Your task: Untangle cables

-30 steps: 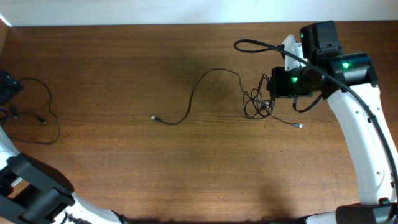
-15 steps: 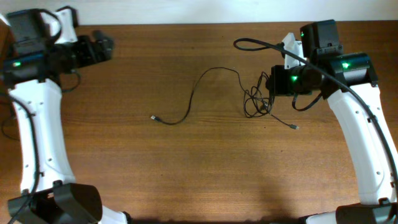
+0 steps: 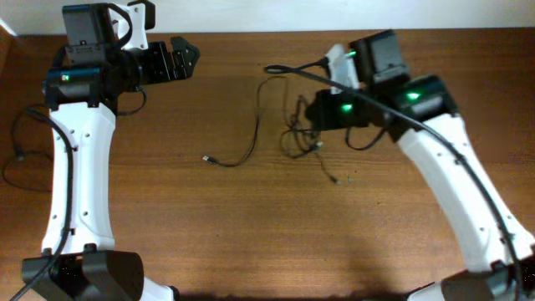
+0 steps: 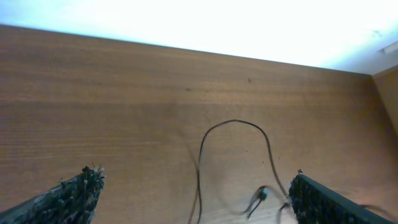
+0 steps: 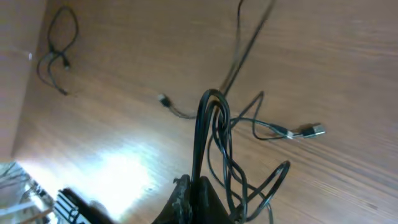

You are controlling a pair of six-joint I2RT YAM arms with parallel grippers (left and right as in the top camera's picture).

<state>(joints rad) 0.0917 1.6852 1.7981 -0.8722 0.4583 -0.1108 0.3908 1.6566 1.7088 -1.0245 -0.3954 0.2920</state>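
Right gripper: the right gripper [image 5: 198, 188] is clenching a bundle of the cables [image 5: 211, 118], with several loops running up between its closed fingers.
Left gripper: the left gripper [image 3: 187, 57] is hanging released near the far edge of the counter [image 3: 251, 238], fingers spread and holding nothing.
Cables: the clump [image 3: 298, 134] is sitting at the right gripper, near the middle of the counter. One long strand [image 3: 255, 134] is trailing leftward to a plug [image 3: 207, 158] lying flat, and a short tail is ending in another plug [image 3: 335, 178] just beside the clump.
Side cord: a separate cord [image 3: 17, 154] is lying at the counter's left edge, well apart from the clump.
Risk, tightening: since several loops are being pinched together, pulling on them is likely to be cinching the knot rather than opening it.
Risk, dragging: nothing is pinning the long strand, so it may be sliding along with the clump instead of separating.
Risk, snagging: a loose plug may be catching inside a loop.
Risk, left approach: the strand is thin and flat, so the open fingers may be closing beside it.
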